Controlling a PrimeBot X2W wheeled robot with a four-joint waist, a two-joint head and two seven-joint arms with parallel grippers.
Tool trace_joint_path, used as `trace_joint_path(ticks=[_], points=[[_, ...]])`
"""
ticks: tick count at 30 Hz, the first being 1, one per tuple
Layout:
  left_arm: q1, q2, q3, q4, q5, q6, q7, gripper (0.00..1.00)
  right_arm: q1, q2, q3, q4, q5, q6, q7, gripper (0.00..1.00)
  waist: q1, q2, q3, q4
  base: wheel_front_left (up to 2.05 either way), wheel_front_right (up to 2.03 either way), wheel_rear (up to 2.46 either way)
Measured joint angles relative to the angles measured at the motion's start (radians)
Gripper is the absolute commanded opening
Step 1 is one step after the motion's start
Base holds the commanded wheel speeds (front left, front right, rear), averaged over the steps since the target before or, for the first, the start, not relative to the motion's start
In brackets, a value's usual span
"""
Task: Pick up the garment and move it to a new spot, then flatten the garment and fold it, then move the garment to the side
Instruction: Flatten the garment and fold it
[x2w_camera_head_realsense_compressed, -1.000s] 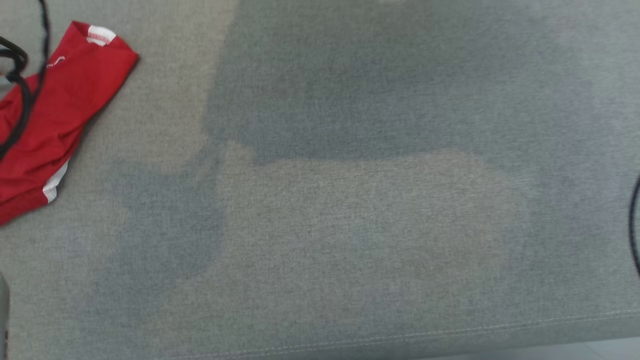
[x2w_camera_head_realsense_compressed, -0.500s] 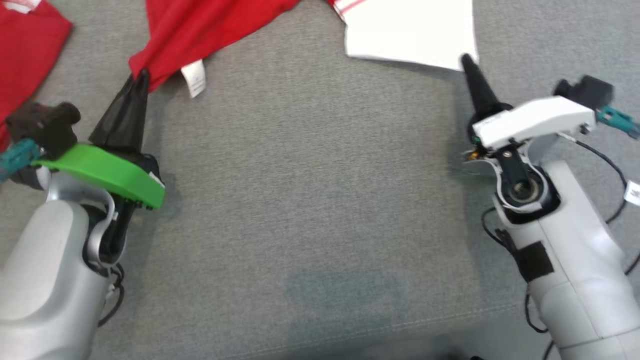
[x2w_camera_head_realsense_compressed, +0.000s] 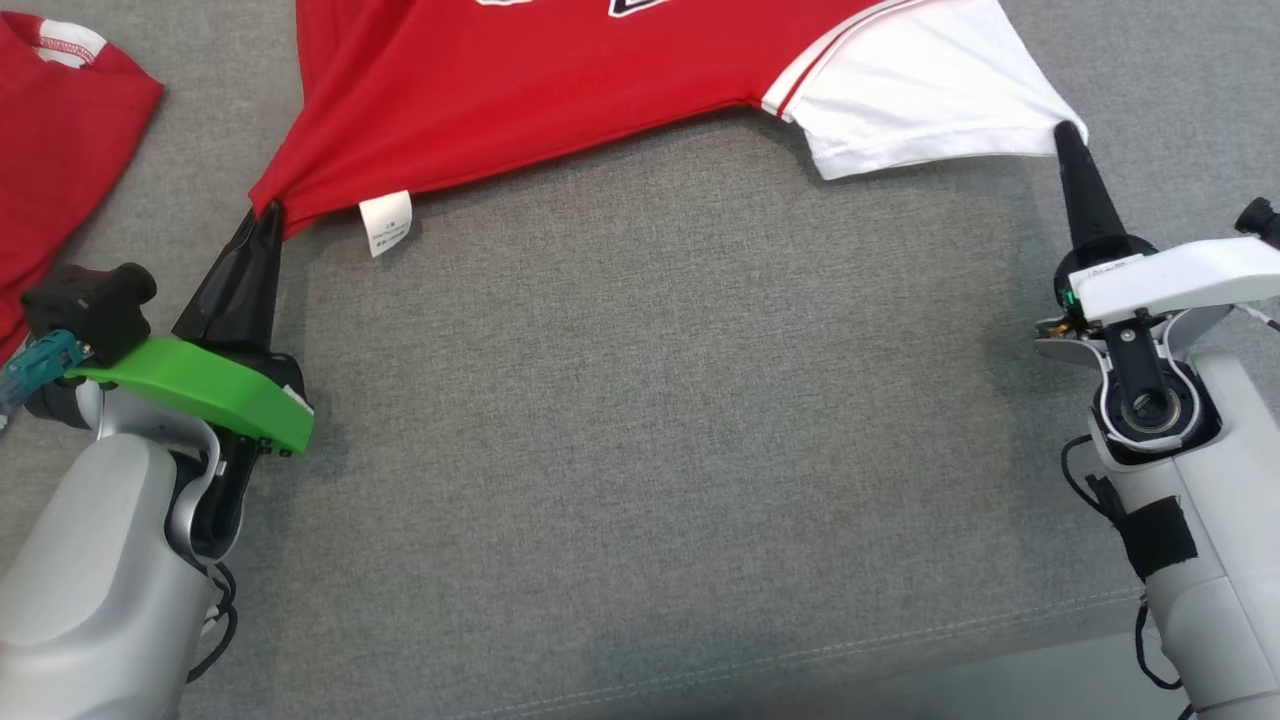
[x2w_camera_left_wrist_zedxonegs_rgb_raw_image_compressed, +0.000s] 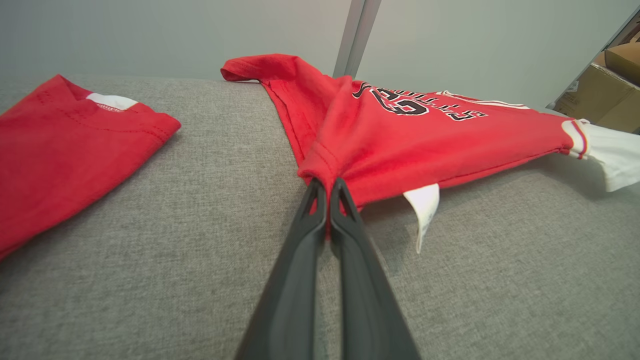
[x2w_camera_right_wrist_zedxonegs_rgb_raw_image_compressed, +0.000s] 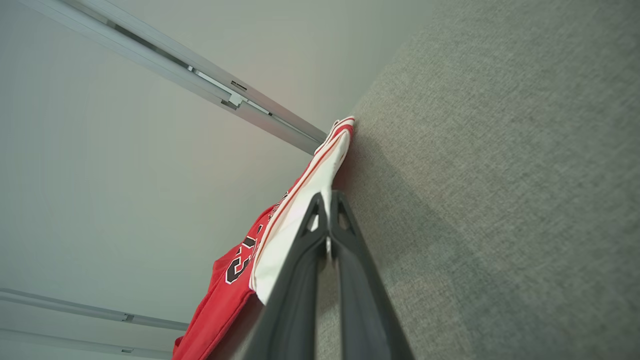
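The garment (x2w_camera_head_realsense_compressed: 540, 80) is a red jersey with white sleeves and dark lettering, stretched across the far part of the grey cushion (x2w_camera_head_realsense_compressed: 640, 420). My left gripper (x2w_camera_head_realsense_compressed: 268, 212) is shut on its red hem corner, next to a white care label (x2w_camera_head_realsense_compressed: 385, 222). My right gripper (x2w_camera_head_realsense_compressed: 1066, 130) is shut on the tip of the white sleeve (x2w_camera_head_realsense_compressed: 920, 100). The left wrist view has the closed left gripper (x2w_camera_left_wrist_zedxonegs_rgb_raw_image_compressed: 327, 184) pinching bunched red garment (x2w_camera_left_wrist_zedxonegs_rgb_raw_image_compressed: 400, 145). Seen from the right wrist, the right gripper (x2w_camera_right_wrist_zedxonegs_rgb_raw_image_compressed: 327, 197) clamps the white sleeve (x2w_camera_right_wrist_zedxonegs_rgb_raw_image_compressed: 305, 200) edge.
A second red garment (x2w_camera_head_realsense_compressed: 60, 140) with a white collar tag lies folded at the far left, also as the folded red cloth (x2w_camera_left_wrist_zedxonegs_rgb_raw_image_compressed: 65, 145) in the left wrist view. A cardboard box (x2w_camera_left_wrist_zedxonegs_rgb_raw_image_compressed: 605, 90) stands beyond the cushion. The cushion's stitched front edge (x2w_camera_head_realsense_compressed: 850, 655) runs along the bottom.
Both arms came down with the jersey into the head camera's view of a bare stretch of cushion. Since half a second ago the jersey has been pulled taut, with the right gripper farther right.
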Motion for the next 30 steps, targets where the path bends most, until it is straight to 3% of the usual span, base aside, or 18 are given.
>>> trace_joint_path(ticks=[9, 19, 24, 30], points=[[0.061, 0.001, -0.017, 0.035, -0.006, -0.011, -0.006, 0.00, 0.148, -0.111, 0.058, -0.081, -0.051, 0.017, 0.012, 0.00, 0.0000, 0.0000, -0.088, -0.002, 0.00, 0.00, 0.00], [0.223, 0.048, -0.024, 0.054, 0.003, -0.012, -0.006, 0.00, 0.388, -0.118, 0.128, -0.171, -0.066, 0.017, 0.032, 0.00, 0.0000, 0.0000, -0.192, -0.004, 0.00, 0.00, 0.00], [0.353, 0.028, -0.036, 0.025, 0.011, -0.012, -0.006, 0.00, 0.566, -0.146, 0.130, -0.183, -0.061, 0.017, 0.033, 0.00, -0.0001, 0.0000, -0.259, -0.008, 0.00, 0.00, 0.00], [0.426, -0.002, 0.007, -0.018, 0.014, -0.012, -0.006, 0.00, 0.672, -0.159, 0.154, -0.220, -0.053, 0.017, 0.047, 0.00, -0.0001, 0.0000, -0.308, 0.004, 0.00, 0.00, 0.00]])
